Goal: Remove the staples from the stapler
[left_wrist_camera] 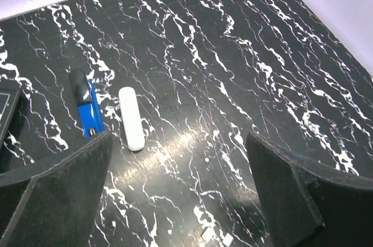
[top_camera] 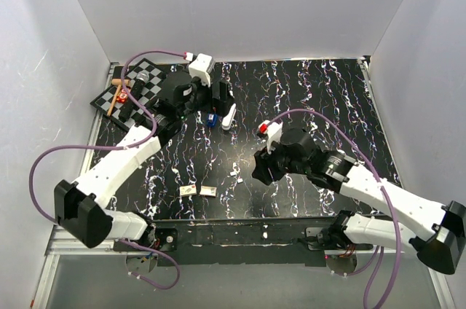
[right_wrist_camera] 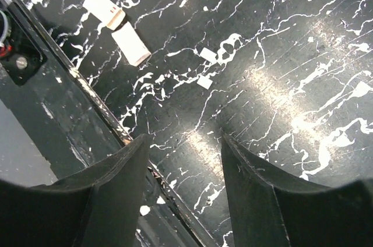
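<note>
Left wrist view shows a blue-and-black object and a separate white one lying side by side on the black marbled table (left_wrist_camera: pixel 245 55), below the left gripper (left_wrist_camera: pixel 175 191), whose fingers stand wide apart and hold nothing. The right gripper (right_wrist_camera: pixel 183 183) is also spread and empty. It is well apart from these objects, near two small tan-white blocks (right_wrist_camera: pixel 119 28) at the near table edge.

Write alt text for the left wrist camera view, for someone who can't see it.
Two separate objects, one blue and black, one white, lie side by side on a black, white-veined table. The left gripper hangs open, its two dark fingers framing the bottom corners, holding nothing.
</note>
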Tool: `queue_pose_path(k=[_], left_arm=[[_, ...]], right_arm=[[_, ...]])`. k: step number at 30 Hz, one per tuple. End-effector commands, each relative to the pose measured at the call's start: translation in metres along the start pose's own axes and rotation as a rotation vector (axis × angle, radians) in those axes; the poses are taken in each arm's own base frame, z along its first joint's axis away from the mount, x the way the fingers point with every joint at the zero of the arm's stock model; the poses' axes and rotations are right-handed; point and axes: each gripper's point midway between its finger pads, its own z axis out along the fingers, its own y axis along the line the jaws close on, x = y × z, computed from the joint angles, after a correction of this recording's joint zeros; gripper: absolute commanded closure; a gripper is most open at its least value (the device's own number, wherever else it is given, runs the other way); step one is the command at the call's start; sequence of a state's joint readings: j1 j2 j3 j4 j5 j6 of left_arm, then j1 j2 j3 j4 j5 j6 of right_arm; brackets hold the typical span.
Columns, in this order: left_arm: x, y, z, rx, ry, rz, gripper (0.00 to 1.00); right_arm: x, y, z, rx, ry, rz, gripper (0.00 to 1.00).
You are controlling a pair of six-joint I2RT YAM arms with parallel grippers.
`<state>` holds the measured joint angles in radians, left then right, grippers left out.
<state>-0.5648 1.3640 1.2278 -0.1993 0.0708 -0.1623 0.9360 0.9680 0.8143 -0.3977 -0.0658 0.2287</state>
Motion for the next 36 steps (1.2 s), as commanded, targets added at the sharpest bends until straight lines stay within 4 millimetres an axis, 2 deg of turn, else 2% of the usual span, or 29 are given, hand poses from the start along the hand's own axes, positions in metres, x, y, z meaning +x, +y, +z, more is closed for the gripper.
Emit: queue_pose_path(k=[1, 6, 11, 15, 20, 27, 31, 36], left_arm=[[0.011, -0.006, -0.029, 0.015, 0.058, -0.057, 0.02], [0.016, -0.016, -0.059, 0.061, 0.073, -0.058, 0.02], [0.027, -0.013, -0.084, 0.037, 0.076, -0.088, 0.02], [0.037, -0.011, -0.1, 0.02, 0.097, -0.094, 0.02], [0.047, -0.002, -0.118, -0.021, 0.063, -0.07, 0.02], [0.064, 0.009, -0.132, -0.056, 0.042, -0.027, 0.02], [0.076, 0.014, -0.132, -0.069, 0.051, -0.014, 0.02], [0.078, 0.021, -0.135, -0.103, 0.013, -0.012, 0.02]], right_arm=[[-0.019, -0.001, 0.005, 0.012, 0.009, -0.065, 0.39], [-0.019, -0.004, 0.024, 0.023, 0.074, -0.072, 0.39], [-0.014, -0.005, 0.042, 0.021, 0.141, -0.071, 0.38], [0.002, -0.009, 0.058, 0.023, 0.23, -0.071, 0.38], [0.002, -0.014, 0.083, 0.086, 0.271, -0.028, 0.38], [0.022, -0.017, 0.118, 0.154, 0.357, -0.043, 0.38], [0.023, -0.021, 0.129, 0.185, 0.384, -0.045, 0.38], [0.018, -0.028, 0.141, 0.28, 0.398, 0.034, 0.38]])
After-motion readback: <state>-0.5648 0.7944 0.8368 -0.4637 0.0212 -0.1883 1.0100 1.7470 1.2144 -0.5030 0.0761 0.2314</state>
